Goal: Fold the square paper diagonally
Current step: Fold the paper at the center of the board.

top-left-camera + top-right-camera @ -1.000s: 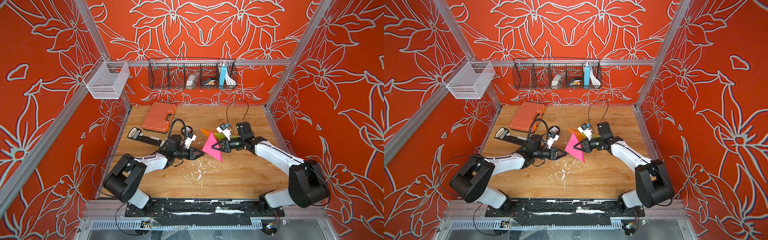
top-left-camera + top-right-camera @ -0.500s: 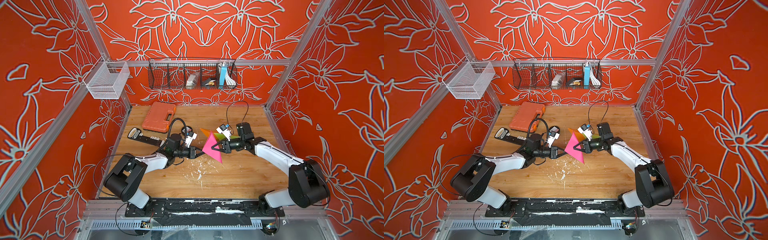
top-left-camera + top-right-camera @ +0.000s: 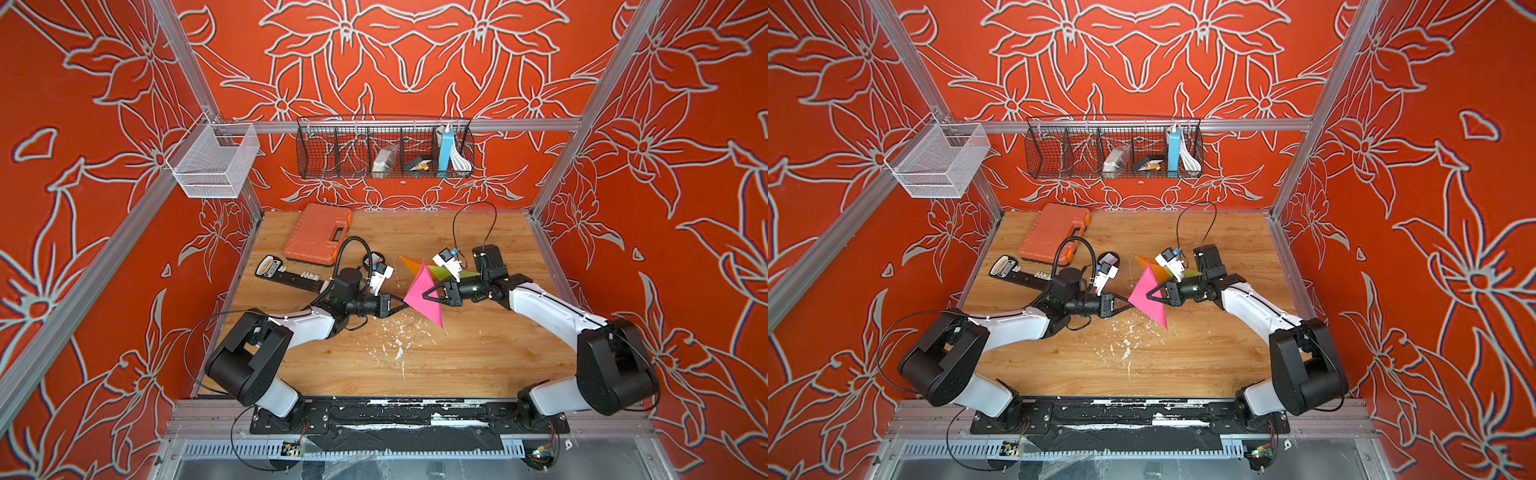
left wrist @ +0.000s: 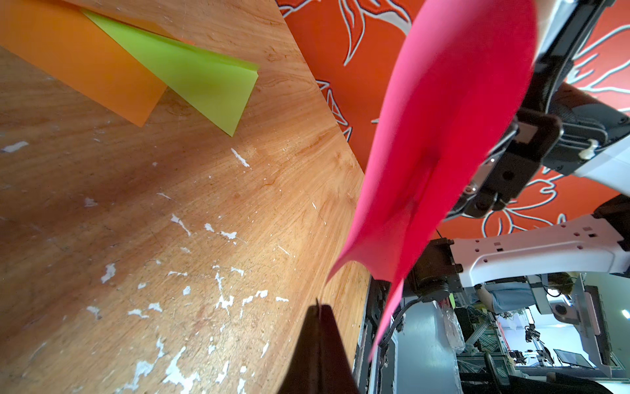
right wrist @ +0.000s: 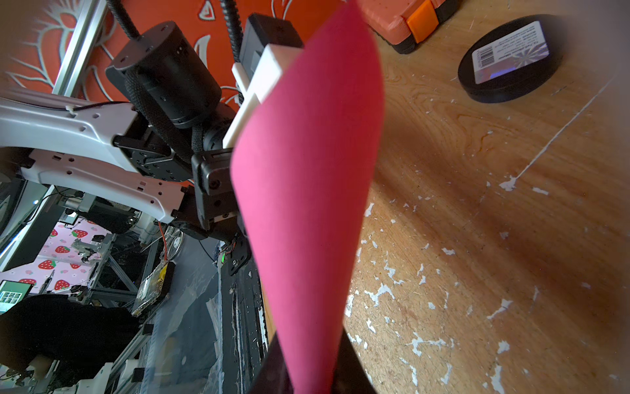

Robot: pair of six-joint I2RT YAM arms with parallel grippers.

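One pink paper [image 3: 430,311] is clamped by the right gripper [image 3: 424,293], with the left gripper [image 3: 404,302] closed at its corner and one orange sheet [image 3: 409,264] and one green sheet [image 3: 442,272] beyond.

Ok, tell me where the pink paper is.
In both top views the pink paper stands mid-table, pinched in the right fingers, in front of the orange paper and green paper.

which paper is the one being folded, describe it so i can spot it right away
Start at the middle of the wooden tabletop. The pink square paper stands up off the wood there, pinched by the right claw. Unlike the orange paper and green folded paper lying flat just behind it, it is raised and bowed.
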